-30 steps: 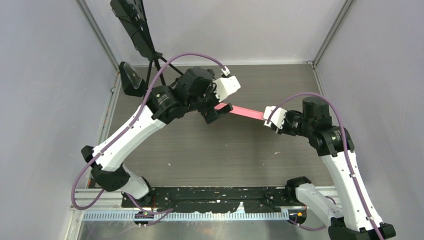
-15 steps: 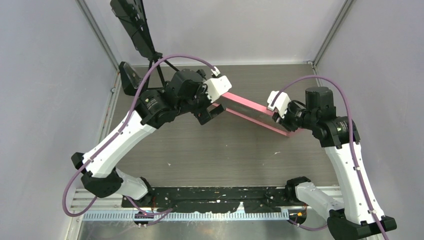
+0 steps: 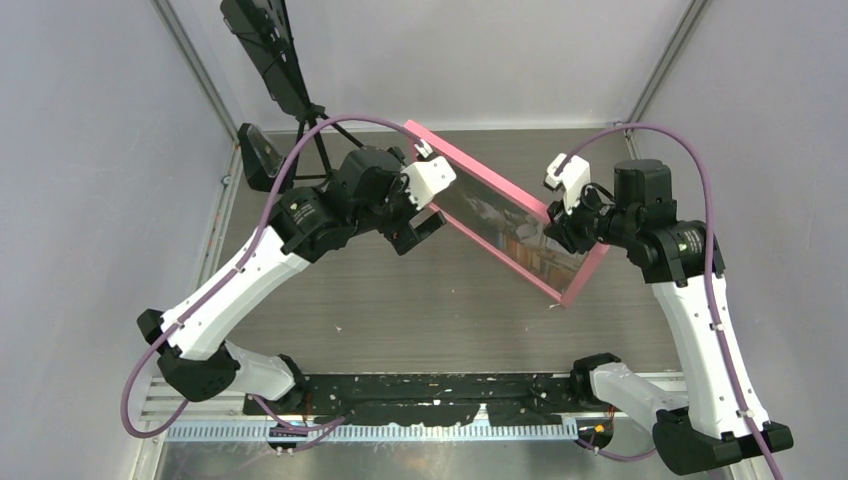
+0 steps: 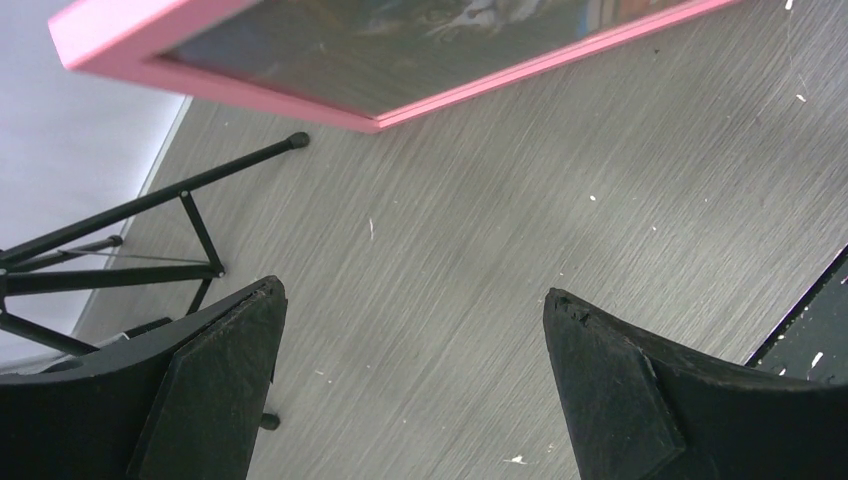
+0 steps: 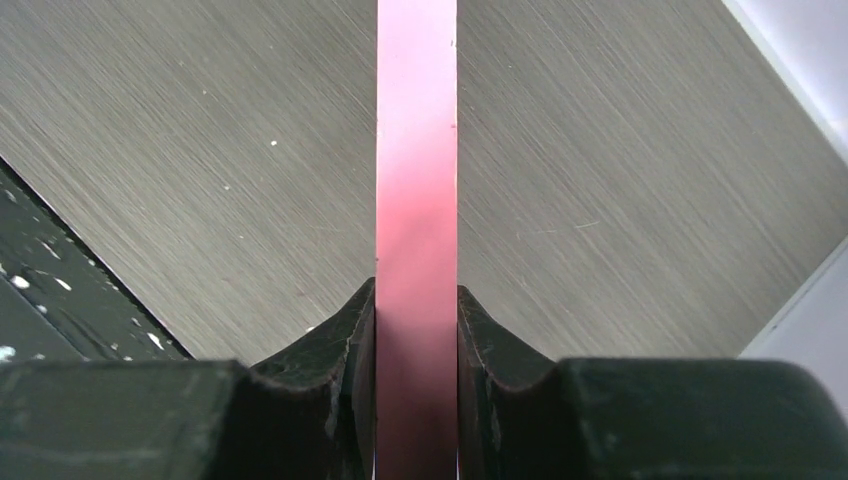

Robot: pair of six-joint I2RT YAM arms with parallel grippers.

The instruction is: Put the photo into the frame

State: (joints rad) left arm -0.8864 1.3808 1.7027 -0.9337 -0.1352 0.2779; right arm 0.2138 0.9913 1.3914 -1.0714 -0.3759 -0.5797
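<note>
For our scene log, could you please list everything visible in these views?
frame: one, pink, tilted over the table's middle
photo: one, multicoloured print, showing inside the frame
table: one, grey wood grain, beneath everything
tripod: one, black, far left corner, carrying a black device
base plate: one, black, near table edge
cables: two, purple, one looping along each arm
arms: two, white and black, bases at the near edge
left fingers: two, black, spread open, empty, apart from the frame
right fingers: two, black, shut on a frame rail
</note>
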